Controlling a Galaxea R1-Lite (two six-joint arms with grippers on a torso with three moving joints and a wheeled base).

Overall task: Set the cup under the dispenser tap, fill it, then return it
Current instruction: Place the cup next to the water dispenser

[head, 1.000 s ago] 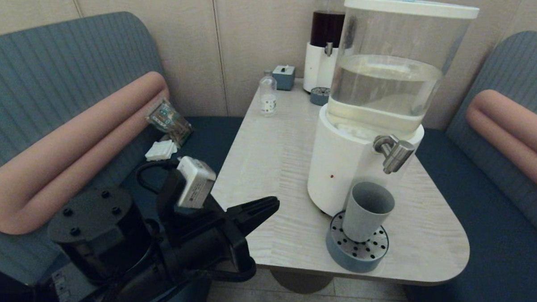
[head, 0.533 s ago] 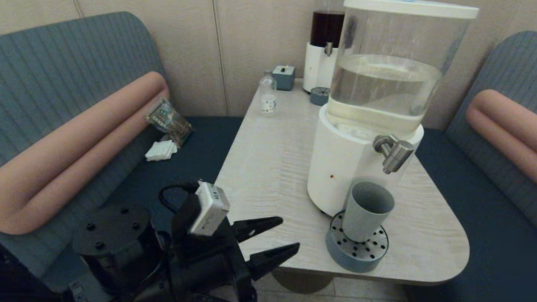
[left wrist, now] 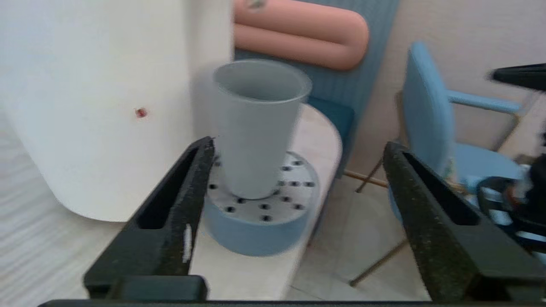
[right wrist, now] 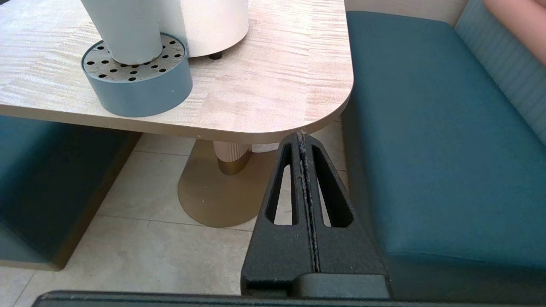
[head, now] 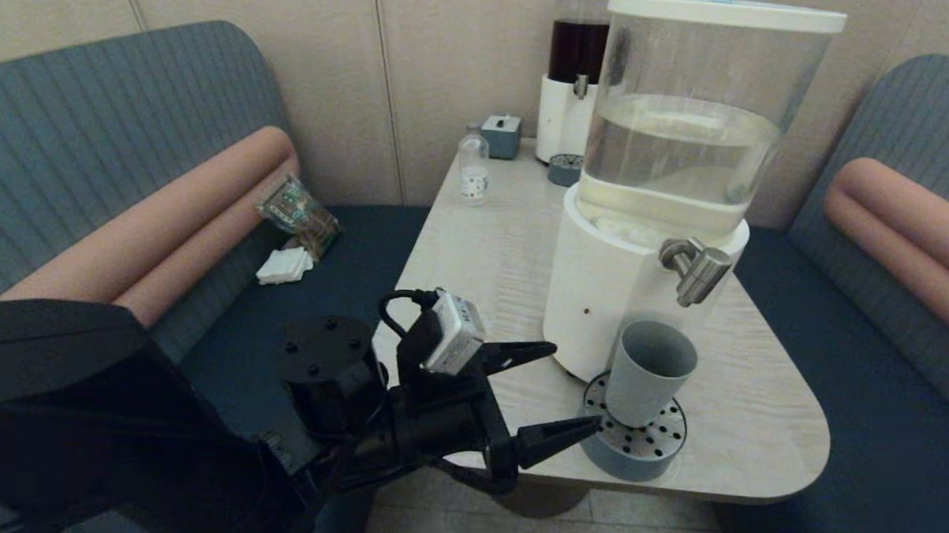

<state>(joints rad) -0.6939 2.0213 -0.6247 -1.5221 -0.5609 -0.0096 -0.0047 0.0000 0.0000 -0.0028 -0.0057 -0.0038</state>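
The grey-blue cup [head: 648, 371] stands upright on a round perforated blue drip tray [head: 630, 449], right below the steel dispenser tap [head: 699, 270] of the big white-based dispenser [head: 607, 303]. My left gripper [head: 577, 384] is open wide just to the left of the cup, level with its lower half and not touching it. In the left wrist view the cup [left wrist: 260, 128] sits ahead of the gripper [left wrist: 298, 145], close to one finger [left wrist: 187, 200]. My right gripper [right wrist: 302, 135] is shut and empty, low beside the table's near right corner. The right wrist view shows the cup [right wrist: 123, 30] on its tray [right wrist: 136, 91].
At the table's back stand a dark-red-liquid dispenser [head: 576, 65], a small clear bottle [head: 473, 172], a little blue box [head: 501, 136] and a second small drip tray [head: 565, 169]. Blue benches flank the table [head: 474, 282]. A blue chair [left wrist: 431, 128] stands beyond the table's edge.
My left arm has swung forward and to the right, from beside the table's left edge up to the cup. Its fingers have spread from together to wide open. The cup has not moved.
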